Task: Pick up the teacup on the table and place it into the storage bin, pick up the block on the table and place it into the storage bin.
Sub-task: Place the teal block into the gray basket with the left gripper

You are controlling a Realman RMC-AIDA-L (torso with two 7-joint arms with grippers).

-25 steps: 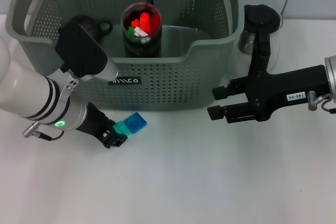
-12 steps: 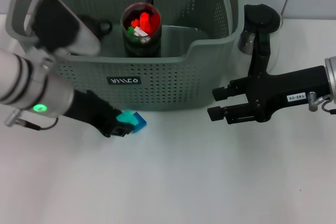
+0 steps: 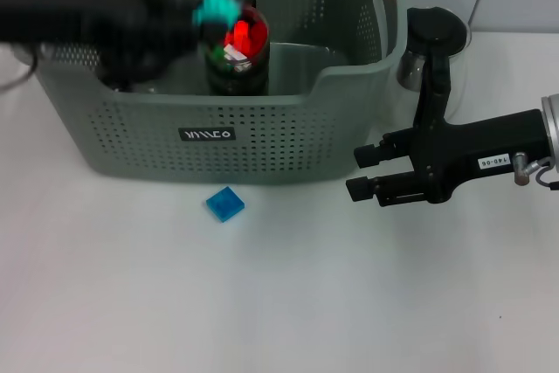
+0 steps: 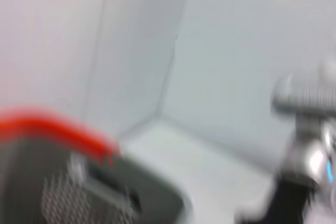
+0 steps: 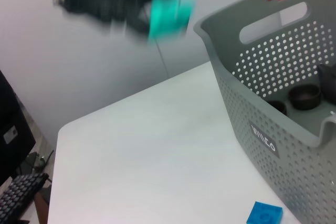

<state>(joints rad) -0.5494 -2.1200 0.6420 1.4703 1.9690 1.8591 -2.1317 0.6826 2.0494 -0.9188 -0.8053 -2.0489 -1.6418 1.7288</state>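
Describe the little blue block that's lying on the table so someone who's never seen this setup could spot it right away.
Start at the big grey perforated storage bin in the middle of the white table. Just in front of its front wall, below the small black label, lies a flat square blue block. It is the only loose piece on the tabletop; the teal block is up in the air, carried by the left gripper above the bin.

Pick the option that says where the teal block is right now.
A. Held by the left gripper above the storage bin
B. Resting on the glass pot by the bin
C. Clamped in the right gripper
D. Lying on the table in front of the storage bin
A: the head view shows the teal block in the left gripper over the storage bin; only the blue block lies on the table.
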